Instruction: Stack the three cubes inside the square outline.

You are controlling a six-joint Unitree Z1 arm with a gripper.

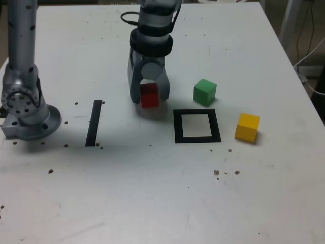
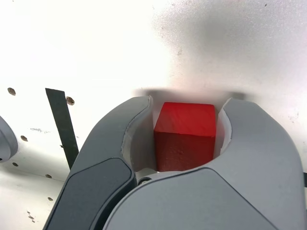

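Observation:
The red cube (image 1: 149, 95) (image 2: 184, 134) is held just above the white table, to the exterior view's left of the square outline (image 1: 177, 127). My gripper (image 1: 150, 97) (image 2: 188, 109) reaches down over it, and both fingers press against the cube's sides, so it is shut on the cube. The green cube (image 1: 204, 92) sits just behind the outline's far right corner. The yellow cube (image 1: 247, 127) stands to the exterior view's right of the outline. Inside the outline there is only white table.
A straight black tape strip (image 1: 94, 123) (image 2: 60, 120) lies to the exterior view's left of the gripper. The arm's base (image 1: 25, 112) stands at the table's left edge. Small screw holes dot the table (image 1: 152, 193).

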